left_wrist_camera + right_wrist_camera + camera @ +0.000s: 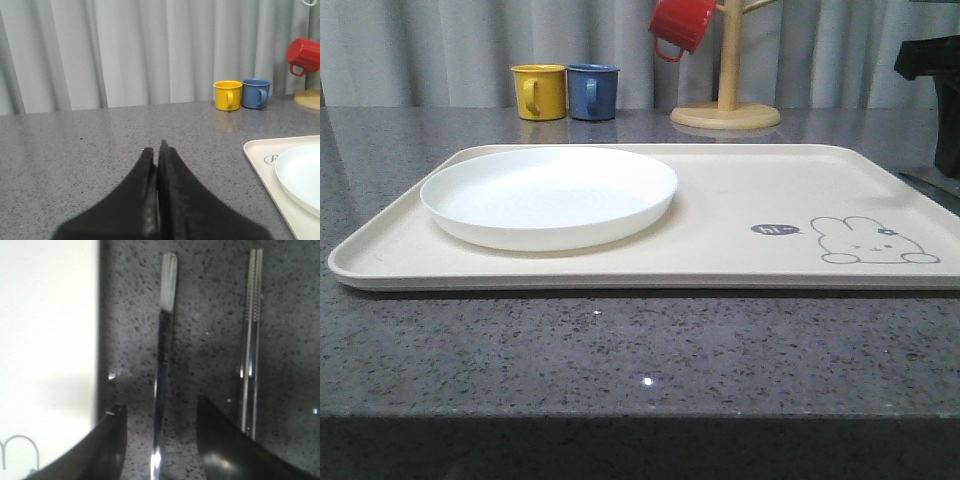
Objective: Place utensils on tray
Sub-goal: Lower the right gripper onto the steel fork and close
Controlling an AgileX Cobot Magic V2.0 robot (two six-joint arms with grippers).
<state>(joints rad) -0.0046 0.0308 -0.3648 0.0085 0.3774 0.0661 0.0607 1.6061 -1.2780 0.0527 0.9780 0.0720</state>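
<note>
Utensil handle [164,365] lies between the right gripper's [160,440] parted fingers, ready for closing; left gripper [156,155] rests pressed together.

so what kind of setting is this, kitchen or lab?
Probably a staged kitchen-style tabletop, not a real kitchen: a speckled grey stone-look counter, grey curtain as backdrop, a wooden mug tree with a red mug, and a cream tray holding a white plate.

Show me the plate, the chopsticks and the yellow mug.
plate [548,196], front view, centre of its dish.
chopsticks [251,340], right wrist view, mid shaft.
yellow mug [540,91], front view, its side wall.
</note>
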